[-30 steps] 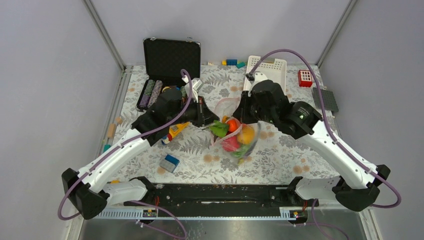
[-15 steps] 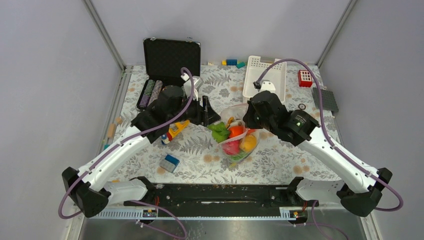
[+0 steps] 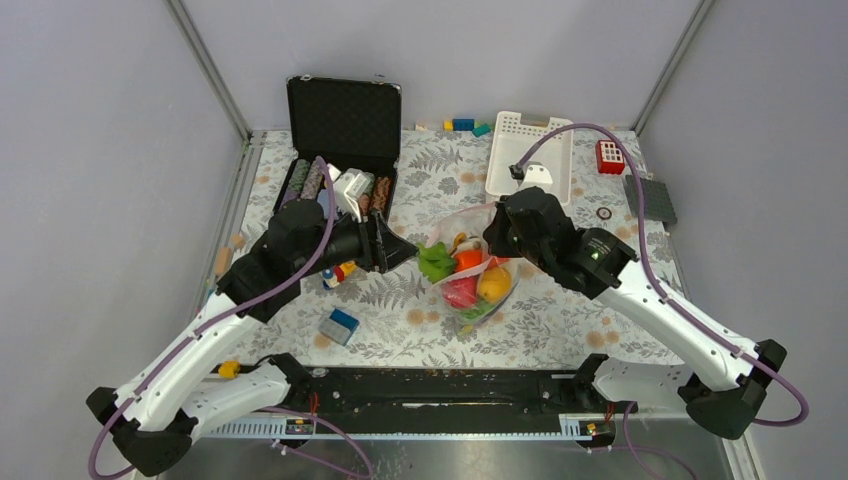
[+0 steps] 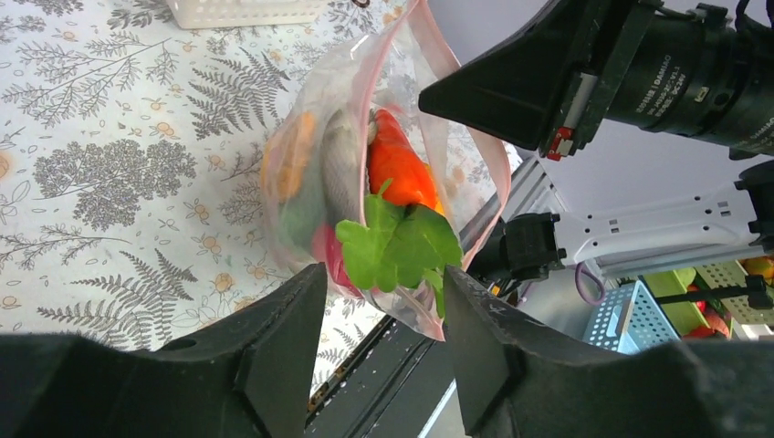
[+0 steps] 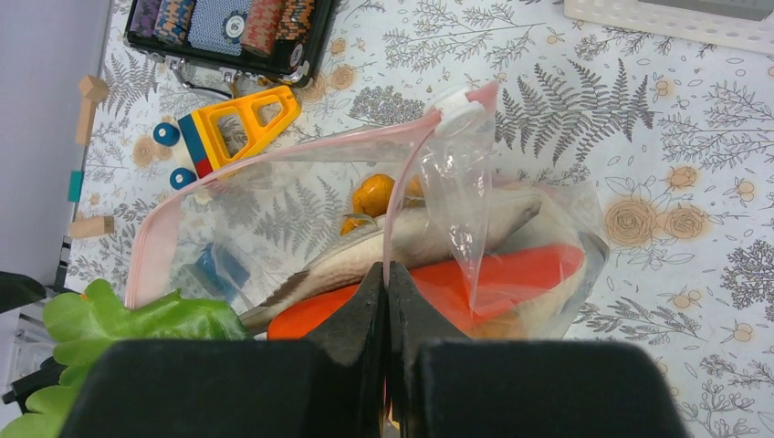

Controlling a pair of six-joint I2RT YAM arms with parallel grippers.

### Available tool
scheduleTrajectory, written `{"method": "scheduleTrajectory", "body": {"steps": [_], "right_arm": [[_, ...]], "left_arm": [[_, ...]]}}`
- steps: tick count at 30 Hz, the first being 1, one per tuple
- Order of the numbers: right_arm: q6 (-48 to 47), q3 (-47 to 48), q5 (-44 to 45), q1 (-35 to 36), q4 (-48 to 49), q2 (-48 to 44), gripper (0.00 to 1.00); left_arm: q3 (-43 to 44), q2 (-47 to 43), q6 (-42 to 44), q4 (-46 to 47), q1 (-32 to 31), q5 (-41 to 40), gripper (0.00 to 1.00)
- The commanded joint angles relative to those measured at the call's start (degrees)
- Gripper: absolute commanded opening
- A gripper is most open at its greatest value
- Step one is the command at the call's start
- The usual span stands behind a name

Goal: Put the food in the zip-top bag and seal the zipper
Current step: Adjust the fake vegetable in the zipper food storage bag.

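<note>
Since the earlier view the left jaws have pulled back leftward off the zip-top bag (image 3: 478, 300); they now stand half open and empty just beside its mouth. The right jaws stay pinched shut on the pink zipper track (image 5: 301, 151), and the bag sits mid-counter (image 3: 560, 320). Lettuce (image 4: 397, 246) pokes out over the rim, so running the slider (image 5: 459, 103) would likely jam on the leaf or leave a gap. With a single pinch holding the mouth, the film could slip and spill the fish (image 5: 429, 228).
</note>
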Motion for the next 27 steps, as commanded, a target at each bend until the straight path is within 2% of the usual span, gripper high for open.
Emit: {"method": "scheduleTrajectory", "body": {"steps": [1, 7, 9, 11, 14, 23, 27], "right_arm": [[0.1, -1.1, 1.7, 0.3, 3.9, -2.0, 0.0], [-1.0, -3.4, -0.3, 0.3, 7.3, -3.7, 0.0], [-1.5, -4.2, -1.1, 0.3, 8.9, -4.4, 0.0], [-1.9, -4.4, -1.5, 0.3, 9.5, -4.6, 0.0], [-2.5, -4.3, -1.5, 0.3, 9.6, -4.6, 0.0], [-3.8, -4.8, -2.9, 0.3, 10.8, -4.8, 0.0], [-4.2, -5.1, -3.2, 0.3, 10.9, -5.0, 0.0]], "left_arm": [[3.3, 0.7, -0.3, 0.1, -1.5, 2.0, 0.49], [11.5, 6.1, 4.3, -10.2, -6.7, 1.1, 0.49], [14.0, 7.6, 5.1, -13.0, -9.1, -3.5, 0.49], [16.6, 10.3, 5.2, -16.7, -10.3, -7.4, 0.44], [18.7, 13.0, 5.6, -19.2, -11.5, -7.9, 0.4], [24.7, 18.6, 6.8, -25.4, -14.3, -16.3, 0.4], [26.9, 21.9, 7.4, -26.0, -14.8, -16.3, 0.38]]}}
